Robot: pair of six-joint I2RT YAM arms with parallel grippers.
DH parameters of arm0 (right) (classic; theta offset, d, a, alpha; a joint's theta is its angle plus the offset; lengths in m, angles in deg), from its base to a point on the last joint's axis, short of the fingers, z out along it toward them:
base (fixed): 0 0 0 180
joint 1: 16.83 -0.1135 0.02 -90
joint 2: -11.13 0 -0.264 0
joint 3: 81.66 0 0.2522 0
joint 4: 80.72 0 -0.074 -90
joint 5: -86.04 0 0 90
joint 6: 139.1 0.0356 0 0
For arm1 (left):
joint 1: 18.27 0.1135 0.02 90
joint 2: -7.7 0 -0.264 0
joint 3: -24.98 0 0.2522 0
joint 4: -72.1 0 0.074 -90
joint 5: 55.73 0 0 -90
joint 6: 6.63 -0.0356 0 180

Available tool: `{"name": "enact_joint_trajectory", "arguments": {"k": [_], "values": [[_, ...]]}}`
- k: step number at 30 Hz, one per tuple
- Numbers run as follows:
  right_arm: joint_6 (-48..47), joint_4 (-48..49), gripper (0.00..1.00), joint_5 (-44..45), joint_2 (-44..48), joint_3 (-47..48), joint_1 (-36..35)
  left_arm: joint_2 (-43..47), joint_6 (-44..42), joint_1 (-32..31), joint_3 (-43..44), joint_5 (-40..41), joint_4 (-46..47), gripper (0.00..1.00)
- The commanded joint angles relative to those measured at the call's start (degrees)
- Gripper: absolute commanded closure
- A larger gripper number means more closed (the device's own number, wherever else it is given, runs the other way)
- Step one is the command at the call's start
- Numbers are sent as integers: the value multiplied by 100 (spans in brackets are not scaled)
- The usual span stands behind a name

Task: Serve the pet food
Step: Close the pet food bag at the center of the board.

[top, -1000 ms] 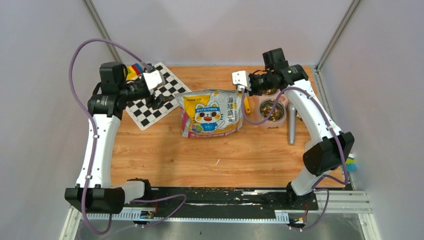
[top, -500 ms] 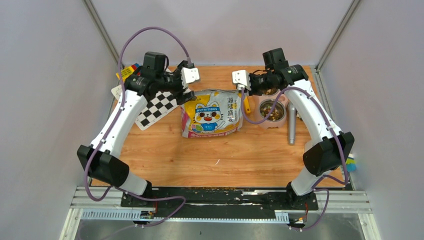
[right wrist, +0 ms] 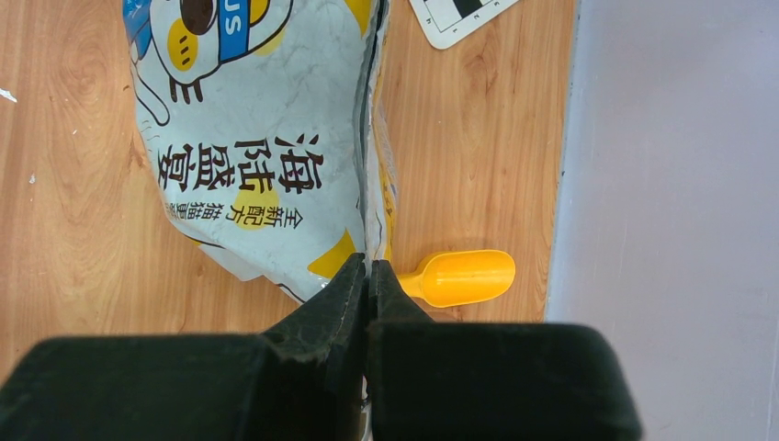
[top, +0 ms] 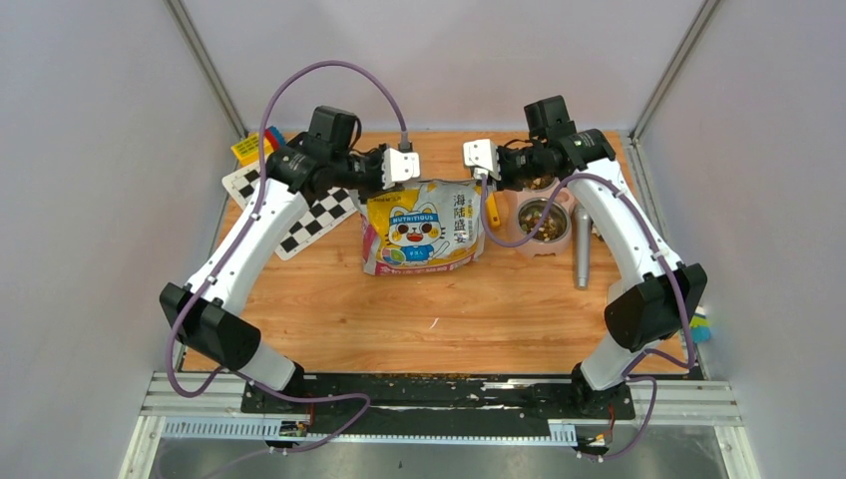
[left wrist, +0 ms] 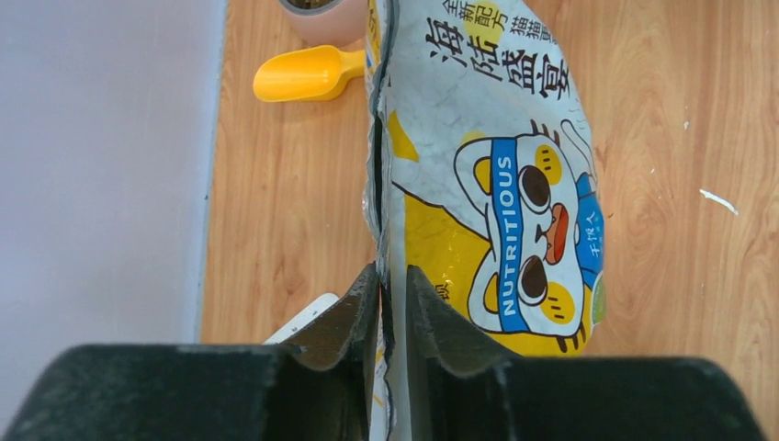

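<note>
So the pet food (top: 542, 216) we can actually see is a small heap of brown kibble sitting in the metal bowl (top: 565, 236), over on the right side of the wooden table (top: 399, 309) toward the far edge. Whatever is inside the bag isn't visible to us from any angle. Just left of the bowl is the yellow scoop (top: 493, 212), lying on the wood between the bowl and the cartoon-cat bag (top: 424, 228), and it's empty as far as the wrist views show. The bag sits mid-table with its printed front facing up to the top camera, and both arms are at its far top edge. The right gripper (right wrist: 368, 266) is clamped tight on the right corner of that edge, its fingers pressed together with the foil pinched between them. The left gripper (left wrist: 390, 276) is at the left corner with one finger on each side of the bag's edge. There's a narrow gap with the bag material in it, and we honestly can't tell if it's actually squeezing or just straddling. To the right of the bowl a grey metal cylinder (top: 582, 247) lies on the table. Off to the left, under the left arm, there's a checkerboard sheet (top: 299, 225), and a colourful block (top: 252, 147) sits at the far left corner.
</note>
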Motion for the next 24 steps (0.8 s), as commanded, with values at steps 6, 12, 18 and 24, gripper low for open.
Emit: {"name": "enact_joint_trajectory", "arguments": {"k": [6,12,18,24], "values": [[-25,519,100,151,509,216,123,-70,-63,-170,204,418,-132,55],[-36,515,100,142,548,198,122,-120,-53,-194,166,556,-89,74],[-35,520,100,130,561,196,122,-159,33,-219,212,671,-19,100],[-52,516,100,127,574,203,128,-102,209,-223,200,900,206,100]]}}
